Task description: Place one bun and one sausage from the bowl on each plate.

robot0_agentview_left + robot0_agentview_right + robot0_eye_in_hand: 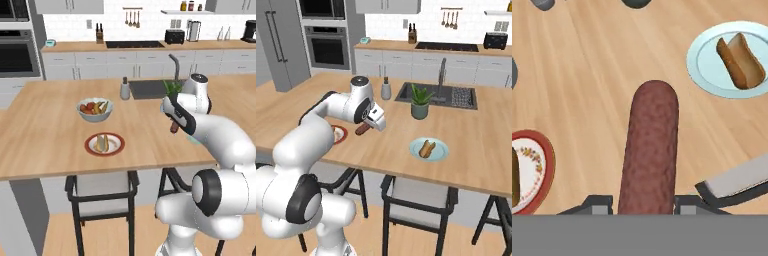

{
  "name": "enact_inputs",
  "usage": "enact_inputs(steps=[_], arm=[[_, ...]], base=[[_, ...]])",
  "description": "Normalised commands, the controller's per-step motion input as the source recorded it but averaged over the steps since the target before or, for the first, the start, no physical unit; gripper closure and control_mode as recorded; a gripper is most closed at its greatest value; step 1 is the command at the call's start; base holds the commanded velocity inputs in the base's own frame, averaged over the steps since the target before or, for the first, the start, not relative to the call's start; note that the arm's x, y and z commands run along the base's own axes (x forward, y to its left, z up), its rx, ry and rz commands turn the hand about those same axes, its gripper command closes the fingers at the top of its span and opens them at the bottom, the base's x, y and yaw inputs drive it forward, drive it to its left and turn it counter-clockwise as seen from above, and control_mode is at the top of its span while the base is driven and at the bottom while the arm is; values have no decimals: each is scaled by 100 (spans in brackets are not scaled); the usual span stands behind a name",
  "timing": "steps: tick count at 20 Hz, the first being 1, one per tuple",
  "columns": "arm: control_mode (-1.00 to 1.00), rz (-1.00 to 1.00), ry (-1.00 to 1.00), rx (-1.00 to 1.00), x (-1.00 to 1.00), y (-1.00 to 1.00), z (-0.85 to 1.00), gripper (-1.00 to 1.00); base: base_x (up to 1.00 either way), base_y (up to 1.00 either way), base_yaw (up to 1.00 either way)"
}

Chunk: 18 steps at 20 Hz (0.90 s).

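gripper [643, 202] clamping sausage [649, 150] (above counter)

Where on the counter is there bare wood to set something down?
Bare wood lies between the red-rimmed plate and the blue plate, below the held sausage. It is clear of the sink, where the plant stands.

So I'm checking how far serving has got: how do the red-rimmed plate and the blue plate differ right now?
The red-rimmed plate is white with a patterned border; the blue plate is plain pale blue. The red-rimmed plate sits by the fruit bowl, the blue plate near the potted plant. Both are round, flat on the counter, and each holds a bun; the sausage is in the gripper.
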Motion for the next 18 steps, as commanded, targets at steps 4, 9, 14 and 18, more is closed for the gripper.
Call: enact_inputs(steps=[4, 9, 14, 18], arm=[[100, 0, 0, 0, 0, 0, 0, 100], [100, 0, 0, 0, 0, 0, 0, 100], [-100, 18, 25, 3, 84, -14, -41, 100], [-100, 42, 27, 0, 41, -13, -96, 100]], base=[[38, 100, 0], [77, 49, 0], [0, 0, 0], [0, 0, 0]])
